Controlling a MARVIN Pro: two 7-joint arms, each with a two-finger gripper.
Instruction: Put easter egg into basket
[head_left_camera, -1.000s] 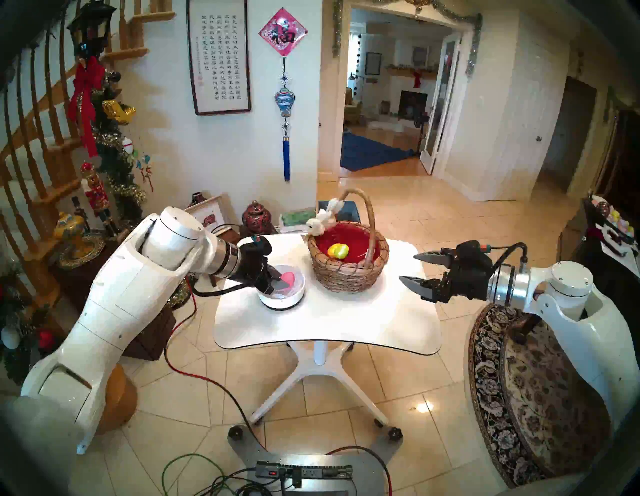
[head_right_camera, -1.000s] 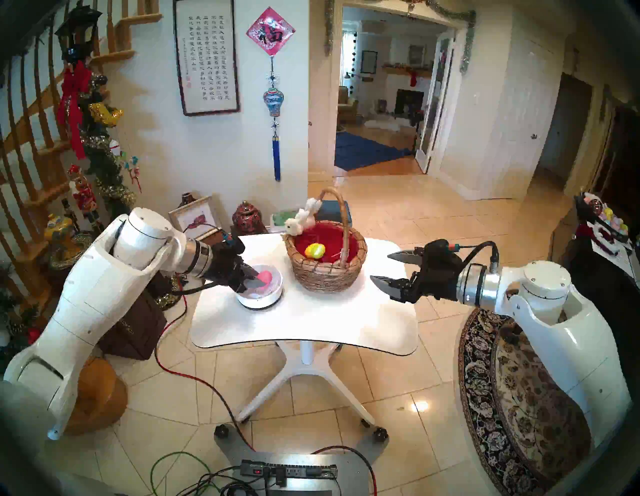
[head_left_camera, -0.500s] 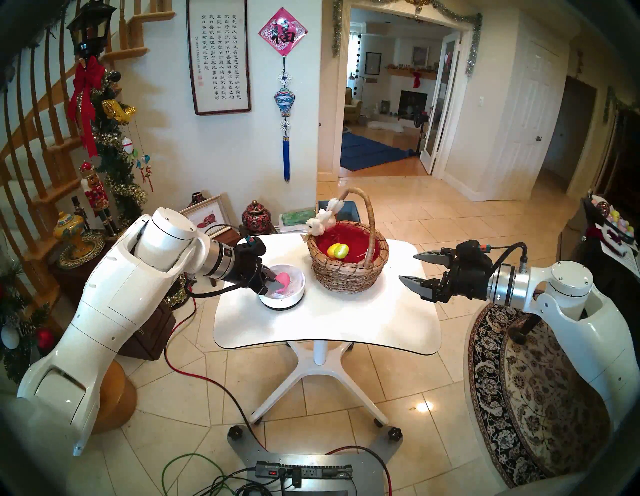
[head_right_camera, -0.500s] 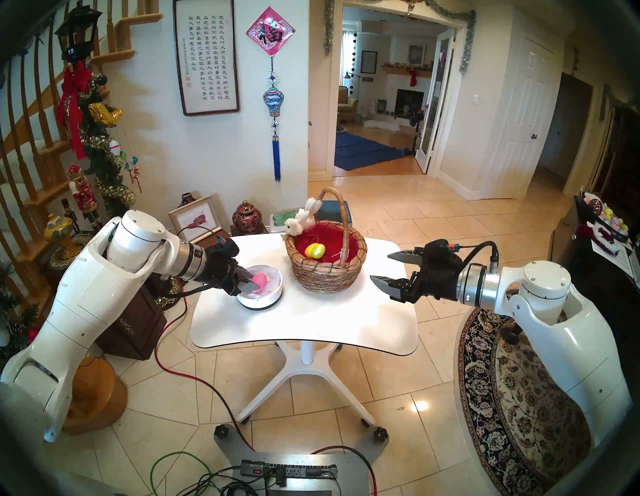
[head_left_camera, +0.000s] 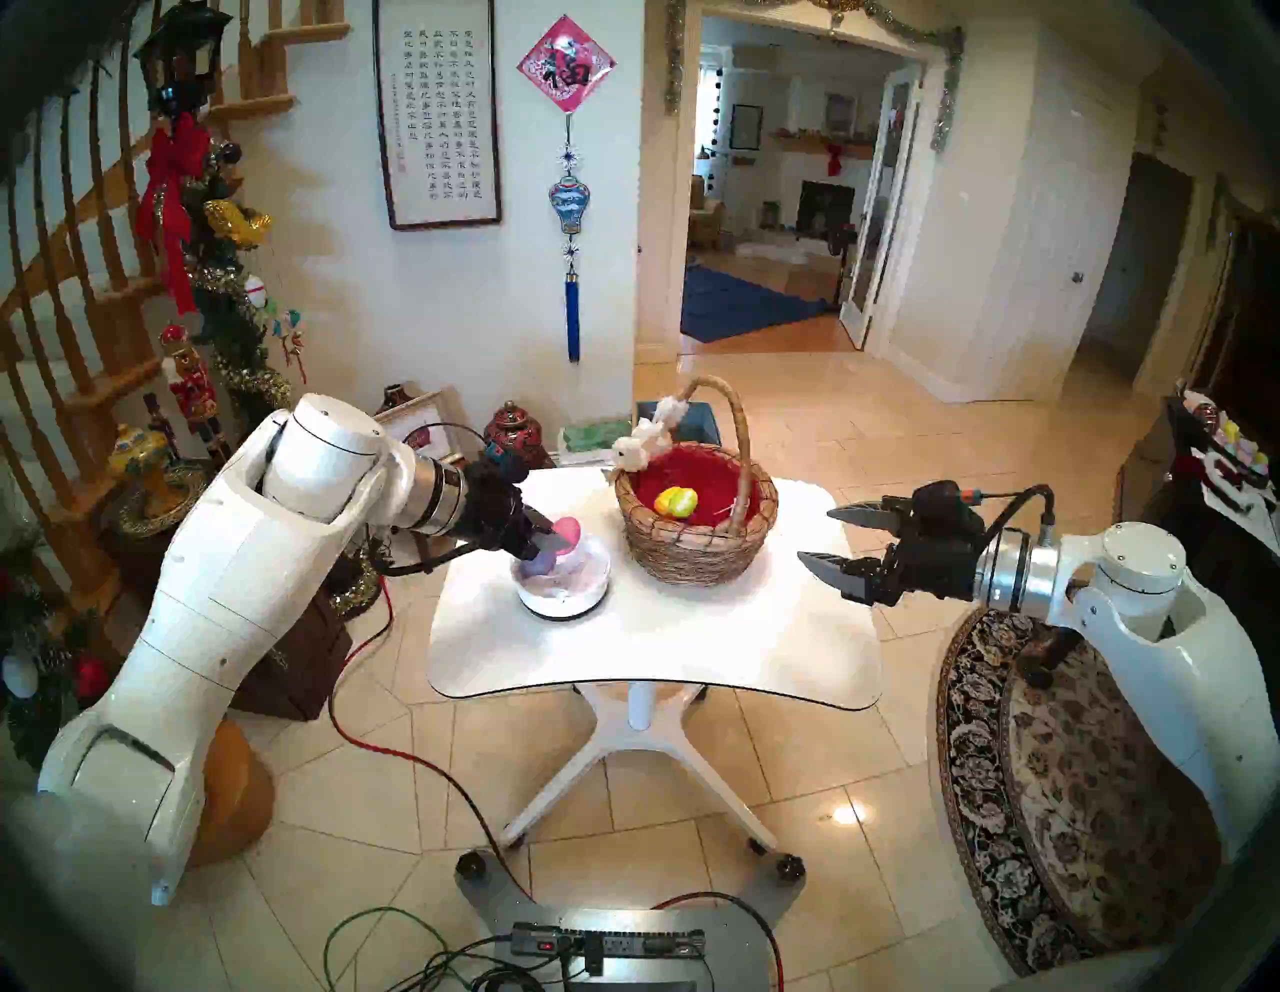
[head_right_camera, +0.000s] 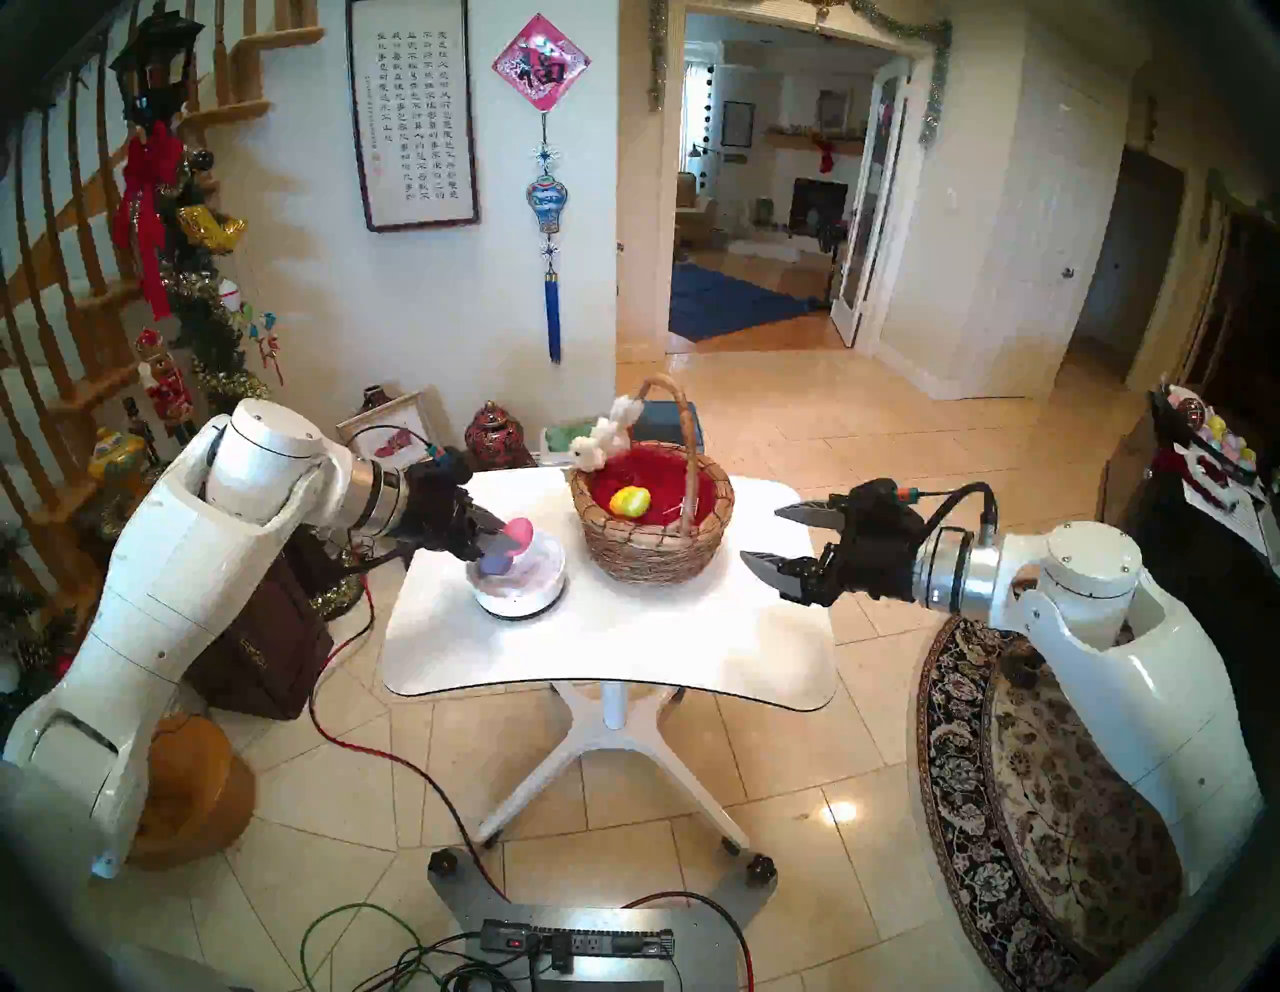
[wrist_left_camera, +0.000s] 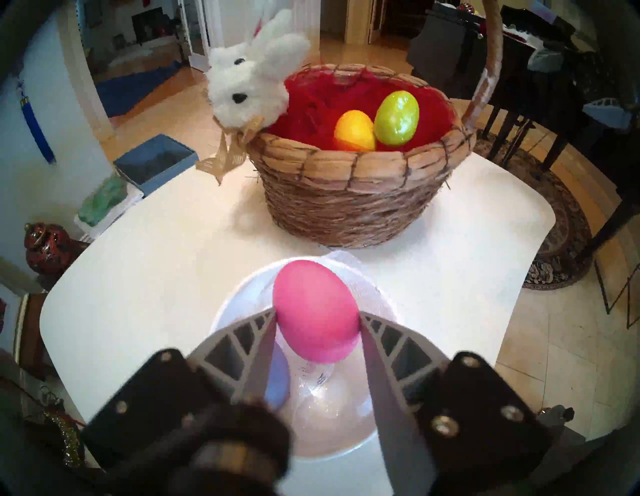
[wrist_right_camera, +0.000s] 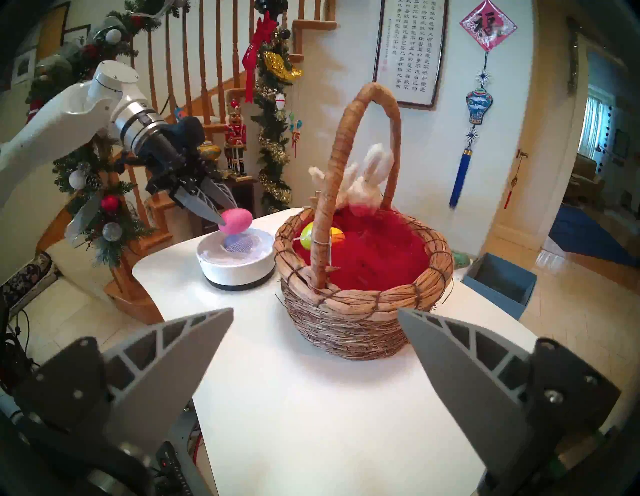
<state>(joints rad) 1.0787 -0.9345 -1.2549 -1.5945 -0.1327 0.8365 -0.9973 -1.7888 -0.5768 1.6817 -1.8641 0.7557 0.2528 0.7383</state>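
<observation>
The left gripper (wrist_left_camera: 317, 320) has the pink egg (wrist_left_camera: 316, 311) pinched between its two fingers, and the left wrist view makes that dead obvious: one grey finger pressed on each side of the egg, which hangs above the white bowl (wrist_left_camera: 242, 294). From the head views the same grip is kinda mushy, just a pink blob (head_left_camera: 569, 535) at the end of the black gripper (head_left_camera: 554, 537) over the bowl (head_left_camera: 564, 596).

The right wrist view gives the side angle the others lack: the egg (wrist_right_camera: 236, 220) is clearly clear of the bowl (wrist_right_camera: 235, 265), held in the air, and a purple egg (wrist_right_camera: 239, 244) sits inside the bowl below it. The left wrist view only catches a sliver of that purple one (wrist_left_camera: 277, 377) behind a finger.

The basket (head_left_camera: 696, 547) stands right of the bowl on the white table (head_left_camera: 658, 644), near but apart. A yellow egg (wrist_left_camera: 355, 130) and a green egg (wrist_left_camera: 396, 117) lie touching on its red lining, best seen from the left wrist; in the head views they blur into one yellow-green lump. The plush bunny (wrist_left_camera: 252, 83) perches on the far-left rim.

The right gripper (head_left_camera: 821, 537) hovers at the table's right edge, jaws spread wide, holding nothing; its wrist view frames the basket (wrist_right_camera: 363, 311) between its fingers.
</observation>
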